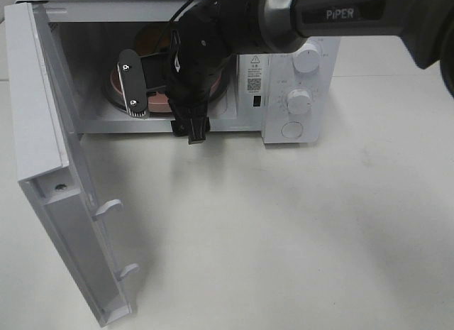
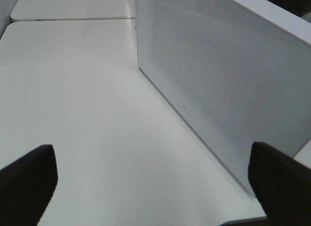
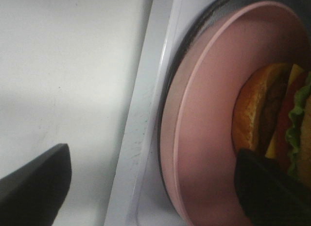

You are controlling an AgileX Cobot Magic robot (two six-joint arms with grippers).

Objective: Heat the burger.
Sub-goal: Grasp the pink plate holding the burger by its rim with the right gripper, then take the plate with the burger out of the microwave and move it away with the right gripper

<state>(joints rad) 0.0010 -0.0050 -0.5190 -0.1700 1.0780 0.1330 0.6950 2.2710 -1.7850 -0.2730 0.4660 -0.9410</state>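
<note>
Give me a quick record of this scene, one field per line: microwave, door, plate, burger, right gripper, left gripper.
microwave: white microwave on a white table, two knobs on its front panel
door: door swung wide open
plate: pink plate inside the cavity, on the dark turntable
burger: burger lying on the plate, bun, lettuce and cheese showing
right gripper: right gripper open, reaching into the cavity at the plate, holding nothing
left gripper: left gripper open, empty, outside beside the door
</note>
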